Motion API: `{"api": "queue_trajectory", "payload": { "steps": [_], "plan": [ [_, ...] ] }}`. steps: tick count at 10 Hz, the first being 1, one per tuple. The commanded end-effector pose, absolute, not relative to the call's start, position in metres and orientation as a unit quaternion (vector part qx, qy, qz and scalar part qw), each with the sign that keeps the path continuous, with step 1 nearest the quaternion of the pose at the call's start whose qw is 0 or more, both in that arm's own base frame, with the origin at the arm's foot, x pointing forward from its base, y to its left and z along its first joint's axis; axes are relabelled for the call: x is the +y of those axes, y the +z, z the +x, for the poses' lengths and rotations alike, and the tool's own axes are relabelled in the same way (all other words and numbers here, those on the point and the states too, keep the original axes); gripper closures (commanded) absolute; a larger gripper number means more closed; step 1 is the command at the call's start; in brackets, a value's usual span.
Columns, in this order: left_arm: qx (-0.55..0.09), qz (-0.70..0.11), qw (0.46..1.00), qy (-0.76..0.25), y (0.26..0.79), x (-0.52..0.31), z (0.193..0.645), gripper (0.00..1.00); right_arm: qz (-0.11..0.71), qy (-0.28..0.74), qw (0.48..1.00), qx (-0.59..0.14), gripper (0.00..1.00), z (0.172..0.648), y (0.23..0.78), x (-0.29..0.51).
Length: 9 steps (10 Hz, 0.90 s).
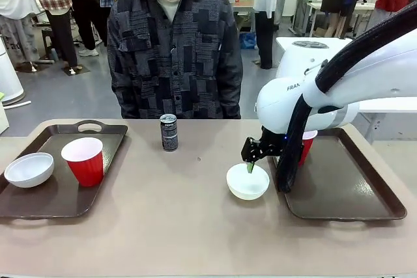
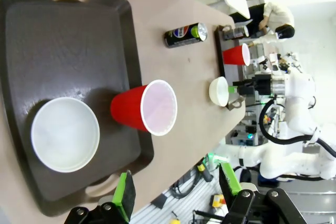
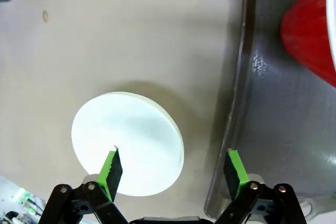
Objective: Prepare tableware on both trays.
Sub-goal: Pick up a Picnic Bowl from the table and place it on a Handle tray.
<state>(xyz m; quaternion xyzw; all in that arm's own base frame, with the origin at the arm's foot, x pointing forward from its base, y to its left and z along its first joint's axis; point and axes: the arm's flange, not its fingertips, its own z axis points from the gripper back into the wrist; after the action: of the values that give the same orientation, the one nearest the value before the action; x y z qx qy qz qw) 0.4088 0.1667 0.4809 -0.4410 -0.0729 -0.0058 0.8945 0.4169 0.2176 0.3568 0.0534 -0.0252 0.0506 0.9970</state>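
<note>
Left tray (image 1: 49,203): set at the desk's (image 1: 163,226) left end. White bowl (image 1: 28,169): held on it at left. Red cup (image 1: 83,160): stood just right of that bowl, same tray. Left pincer (image 2: 175,170): seen wide open by this tray's near edge, nothing gripped. Dark can (image 1: 169,133): stood upright on the bare desk, far middle. Second white bowl (image 1: 247,181): placed on the desk just left of the right tray (image 1: 345,193). Right pincer (image 3: 173,157): spread wide, nothing held, one finger over that bowl, the other over the tray rim. Second red cup (image 1: 307,146): stood far left on that tray, partly hidden.
</note>
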Motion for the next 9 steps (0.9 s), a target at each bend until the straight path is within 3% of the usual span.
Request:
{"api": "queue_trajectory", "payload": {
  "steps": [1, 2, 3, 4, 5, 6, 7, 9],
  "plan": [
    [-0.072, -0.442, 0.894, -0.009, 0.4828, 0.1669, 0.4090, 0.15, 0.046, 0.064, 0.997, -0.024, 0.00, 0.4208, 0.3464, 0.2239],
    [-0.072, -0.442, 0.894, -0.009, 0.4828, 0.1669, 0.4090, 0.15, 0.054, 0.070, 0.996, -0.021, 0.19, 0.4205, 0.3442, 0.2259],
    [-0.072, -0.442, 0.894, -0.009, 0.4828, 0.1669, 0.4090, 0.15, 0.055, 0.071, 0.996, -0.019, 0.20, 0.4204, 0.3428, 0.2270],
    [-0.072, -0.442, 0.894, -0.009, 0.4828, 0.1669, 0.4090, 0.15, 0.056, 0.073, 0.996, -0.018, 0.39, 0.4195, 0.3438, 0.2271],
    [-0.072, -0.442, 0.894, -0.009, 0.4828, 0.1669, 0.4090, 0.15, 0.055, 0.073, 0.996, -0.018, 0.40, 0.4200, 0.3439, 0.2273],
    [-0.072, -0.442, 0.894, -0.009, 0.4828, 0.1669, 0.4090, 0.15, 0.055, 0.072, 0.996, -0.018, 0.59, 0.4206, 0.3437, 0.2275],
    [-0.072, -0.442, 0.894, -0.009, 0.4828, 0.1669, 0.4090, 0.15, 0.055, 0.071, 0.996, -0.018, 0.60, 0.4209, 0.3432, 0.2274],
    [-0.072, -0.442, 0.894, -0.009, 0.4828, 0.1669, 0.4090, 0.15, 0.058, 0.068, 0.996, -0.013, 1.00, 0.4213, 0.3440, 0.2272]
  ]
}}
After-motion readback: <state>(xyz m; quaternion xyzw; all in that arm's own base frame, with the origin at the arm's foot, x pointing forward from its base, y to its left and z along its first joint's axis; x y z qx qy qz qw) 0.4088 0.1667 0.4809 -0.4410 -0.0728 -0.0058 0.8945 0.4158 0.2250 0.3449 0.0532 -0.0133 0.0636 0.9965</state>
